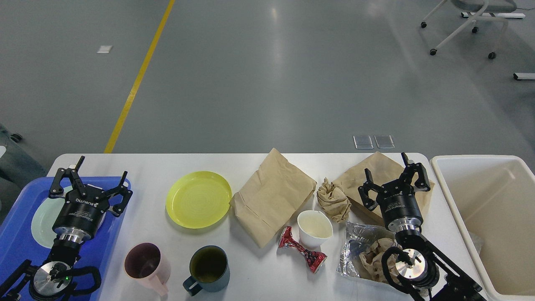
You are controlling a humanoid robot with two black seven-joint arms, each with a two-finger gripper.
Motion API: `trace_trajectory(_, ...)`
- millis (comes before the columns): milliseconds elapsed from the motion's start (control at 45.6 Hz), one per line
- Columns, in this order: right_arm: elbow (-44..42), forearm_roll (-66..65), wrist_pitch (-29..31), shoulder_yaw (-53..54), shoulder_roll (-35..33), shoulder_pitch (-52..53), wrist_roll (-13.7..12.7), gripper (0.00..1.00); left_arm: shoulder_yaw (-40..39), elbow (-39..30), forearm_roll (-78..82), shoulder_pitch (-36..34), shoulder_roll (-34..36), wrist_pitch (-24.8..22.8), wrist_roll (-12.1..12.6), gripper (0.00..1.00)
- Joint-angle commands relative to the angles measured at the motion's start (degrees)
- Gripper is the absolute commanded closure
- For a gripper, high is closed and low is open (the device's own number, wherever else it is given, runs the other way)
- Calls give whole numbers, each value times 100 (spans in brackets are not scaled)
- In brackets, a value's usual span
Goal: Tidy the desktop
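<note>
White desktop (259, 167) spanning frame bottom, left gripper (90, 184) fingers apart above blue tray (16, 234) at left edge, right gripper (393, 179) fingers apart over brown bag (376, 167), cream bin (493, 200) abutting right edge, two brown bags reaching far edge.

On the desktop (259, 276) we count two brown paper bags, one at the middle (271, 196) and one at the right (378, 177), and two mugs, one pink (147, 264) and one dark teal (208, 267). We see two plates, a yellow one (198, 199) and a pale green one (42, 221), one white paper cup (314, 228), one crumpled red wrapper (301, 248), one clear plastic bag (359, 242), one blue tray (19, 246), one cream bin (493, 217) and two crumpled paper wads (333, 200) (373, 257).
</note>
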Motion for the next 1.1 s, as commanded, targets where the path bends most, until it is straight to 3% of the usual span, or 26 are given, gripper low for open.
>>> trace_trajectory(0,1,0,5,0,0,4,0,0,-3,2,-39,12,16,-7,1,1)
trace_trajectory(373,1,0,6,0,0,-4,0,0,41,20,14,-5,86,177,1,1)
trace_trajectory(526,1,0,5,0,0,4,0,0,716,134,-57,-338,1130,256,-17,1)
trace_trajectory(614,1,0,6,0,0,-4,0,0,1927,257,-48,-1067,1860,353,1,1)
trace_trajectory(790,1,0,-3,0,0,-4,0,0,5398,319,-48,-3043,2942,344,1,1)
trace_trajectory(943,1,0,-3,0,0,-4,0,0,8421,248,-31,-5319,3241,186,71,1)
trace_trajectory(1075,1,0,-3,0,0,-4,0,0,10971,231,13,-7113,3075,28,80,1)
